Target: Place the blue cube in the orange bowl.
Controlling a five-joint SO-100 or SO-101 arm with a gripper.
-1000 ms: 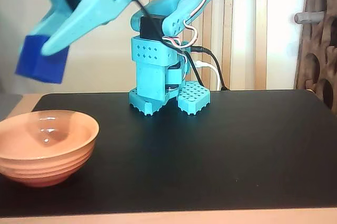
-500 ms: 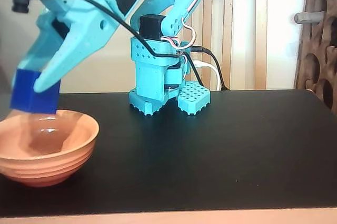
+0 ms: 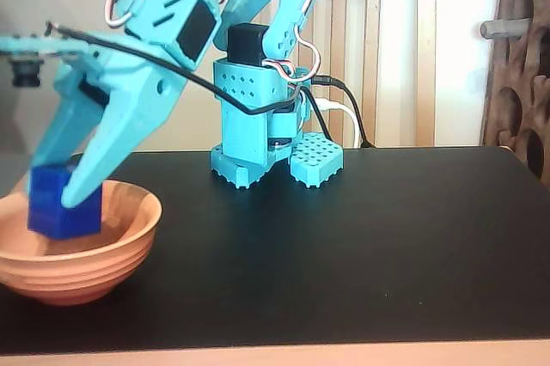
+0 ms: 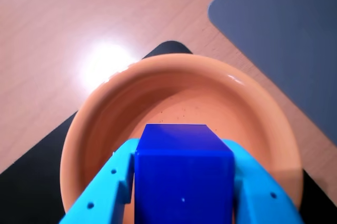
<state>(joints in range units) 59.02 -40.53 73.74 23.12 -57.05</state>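
Note:
The blue cube [image 3: 60, 203] is held between the turquoise gripper's [image 3: 62, 198] fingers, just inside the orange bowl [image 3: 86, 267] at the left edge of the fixed view. In the wrist view the cube [image 4: 181, 176] fills the lower centre, clamped by both fingers [image 4: 105, 192], over the bowl's inside [image 4: 174, 92]. I cannot tell whether the cube touches the bowl's floor. The gripper [image 4: 181, 192] is shut on the cube.
The bowl stands on a black mat [image 3: 344, 246] on a wooden table [image 4: 63, 29]. The arm's turquoise base [image 3: 258, 125] stands at the mat's back centre with cables. A grey mat corner [image 4: 284, 40] shows at the upper right of the wrist view.

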